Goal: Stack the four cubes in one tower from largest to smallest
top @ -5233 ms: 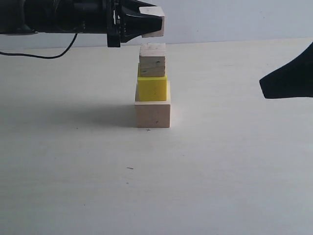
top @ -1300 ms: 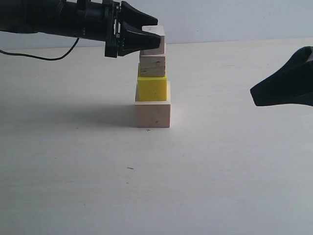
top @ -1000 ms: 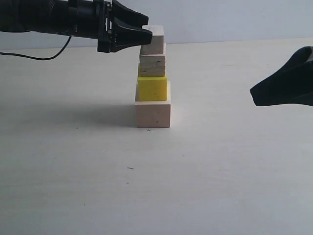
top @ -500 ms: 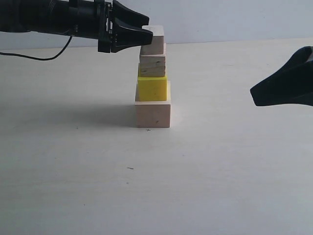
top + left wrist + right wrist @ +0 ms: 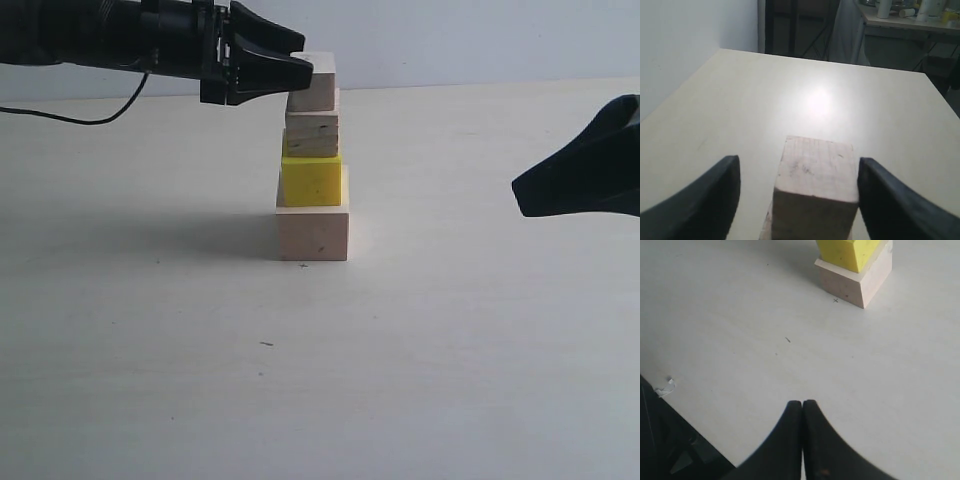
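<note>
The tower stands mid-table: a large pale cube (image 5: 312, 232) at the base, then a yellow cube (image 5: 311, 180), a grained wood cube (image 5: 312, 133) and a small pale cube (image 5: 318, 82) on top. My left gripper (image 5: 306, 56) reaches in from the left at the top cube's height. It is open, and its fingers flank the top cube (image 5: 817, 167) with a clear gap on one side. My right gripper (image 5: 520, 190) hovers shut, well to the right of the tower. The right wrist view shows the base cube (image 5: 852, 282) and the yellow cube (image 5: 850, 250) ahead of my right gripper (image 5: 802, 404).
A black cable (image 5: 80, 112) hangs from the left arm. In the right wrist view the table's edge runs close by, with a paper scrap (image 5: 665, 386) near it. A pale wall stands behind the table.
The small cube, held above the tower several seconds ago, now rests on it. My left gripper has let go and drawn back slightly left. My left gripper is moving now.
</note>
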Tool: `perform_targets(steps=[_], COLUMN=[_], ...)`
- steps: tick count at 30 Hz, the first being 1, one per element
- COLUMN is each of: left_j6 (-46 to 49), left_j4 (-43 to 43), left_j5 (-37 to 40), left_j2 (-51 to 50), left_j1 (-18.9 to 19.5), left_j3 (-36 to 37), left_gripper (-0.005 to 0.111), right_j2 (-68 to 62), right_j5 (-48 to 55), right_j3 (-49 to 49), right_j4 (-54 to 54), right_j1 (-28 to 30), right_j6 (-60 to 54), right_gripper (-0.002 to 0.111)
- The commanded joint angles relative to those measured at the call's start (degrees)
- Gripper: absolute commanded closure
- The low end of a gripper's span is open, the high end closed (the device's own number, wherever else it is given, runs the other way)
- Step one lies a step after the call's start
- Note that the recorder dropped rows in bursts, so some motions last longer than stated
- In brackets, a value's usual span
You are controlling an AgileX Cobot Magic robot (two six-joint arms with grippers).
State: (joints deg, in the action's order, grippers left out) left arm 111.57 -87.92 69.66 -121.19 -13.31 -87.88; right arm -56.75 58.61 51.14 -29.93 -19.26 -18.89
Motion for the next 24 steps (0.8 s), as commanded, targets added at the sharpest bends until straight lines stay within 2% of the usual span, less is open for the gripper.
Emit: perform_targets(steps=[1, 10, 13, 16, 17, 21, 22, 24], left_j6=[-1.02, -4.14, -4.14, -6.26, -10.27, -22.90, -26.65, -31.20], left_j4=[-0.12, 2.35, 6.30, 10.75, 13.93, 26.32, 27.34, 26.05], left_j5=[0.30, 0.30, 0.30, 0.30, 0.30, 0.30, -1.67, -3.16], left_j2=[2.81, 9.39, 13.24, 16.76, 18.36, 21.31, 21.55, 21.55], left_j1=[0.13, 0.13, 0.22, 0.22, 0.22, 1.22, 1.82, 1.95], left_j3=[-0.38, -0.38, -0.38, -0.38, -0.38, -0.10, 0.92, 2.30], left_gripper=[0.042, 0.045, 0.077, 0.100, 0.107, 0.107, 0.107, 0.107], right_j2=[-0.20, 0.05, 0.05, 0.05, 0.05, -1.43, -4.67, -9.60], right_j5=[-0.46, -0.24, -0.89, -4.00, -5.70, -12.89, -15.37, -17.38], right_j3=[-0.05, -0.05, -0.05, -0.05, -0.05, -0.05, -0.05, -0.05], right_j4=[0.45, 1.67, 4.45, 6.66, 6.65, 9.20, 14.45, 19.17], right_j1=[-0.07, -0.07, -0.07, -0.07, -0.07, -0.07, -0.07, -0.07], right_j6=[-0.59, -0.59, -0.59, -0.59, -0.18, 5.52, 12.04, 17.16], right_gripper=[0.108, 0.108, 0.108, 0.108, 0.108, 0.108, 0.108, 0.108])
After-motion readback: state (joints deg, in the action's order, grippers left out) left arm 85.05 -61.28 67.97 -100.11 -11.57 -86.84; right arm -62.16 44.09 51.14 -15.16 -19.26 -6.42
